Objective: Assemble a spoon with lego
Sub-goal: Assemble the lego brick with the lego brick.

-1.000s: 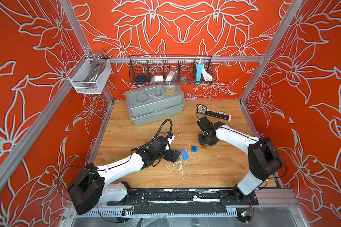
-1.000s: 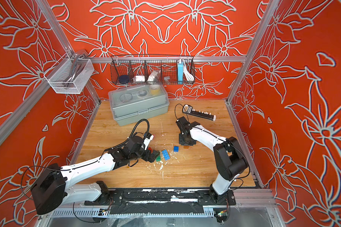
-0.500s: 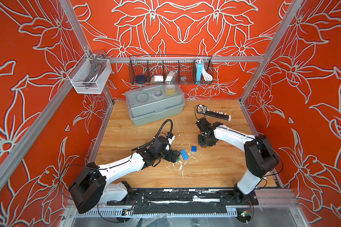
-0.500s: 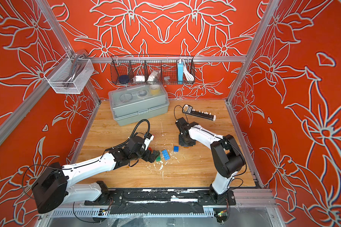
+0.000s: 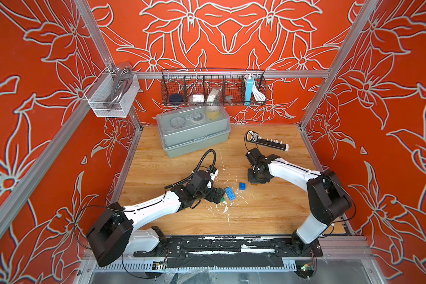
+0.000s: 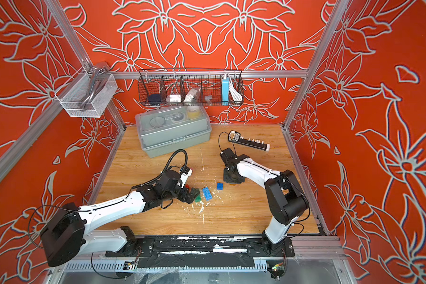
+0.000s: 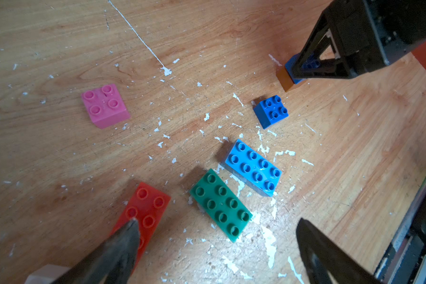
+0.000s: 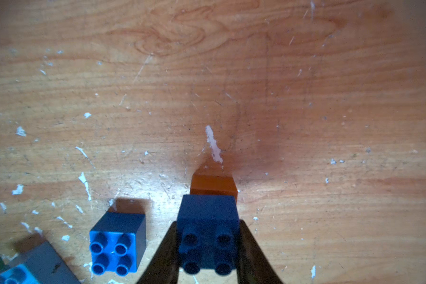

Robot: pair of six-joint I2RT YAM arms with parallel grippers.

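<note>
Loose lego lies on the wooden table: a pink square (image 7: 105, 105), a dark blue square (image 7: 271, 112), a light blue oblong (image 7: 253, 167), a green oblong (image 7: 220, 204) and a red oblong (image 7: 145, 209). My left gripper (image 7: 217, 222) hangs open just above the green and red bricks, holding nothing. Of the spoon, only a two-brick stack shows. In it a dark blue square (image 8: 208, 214) sits on a brown brick (image 8: 213, 184), which stands on the table. My right gripper (image 8: 208, 233) is shut on the blue one. In a top view the grippers (image 5: 218, 195) (image 5: 256, 180) flank the bricks.
A grey lidded box (image 5: 193, 130) stands at the back of the table, with a black power strip (image 5: 267, 143) to its right. A wire basket (image 5: 213, 88) and a white mesh basket (image 5: 112, 94) hang on the walls. White flecks dot the wood.
The right arm has shifted slightly while its gripper stays on the blue-brown stack. The left arm and the loose bricks have not moved.
</note>
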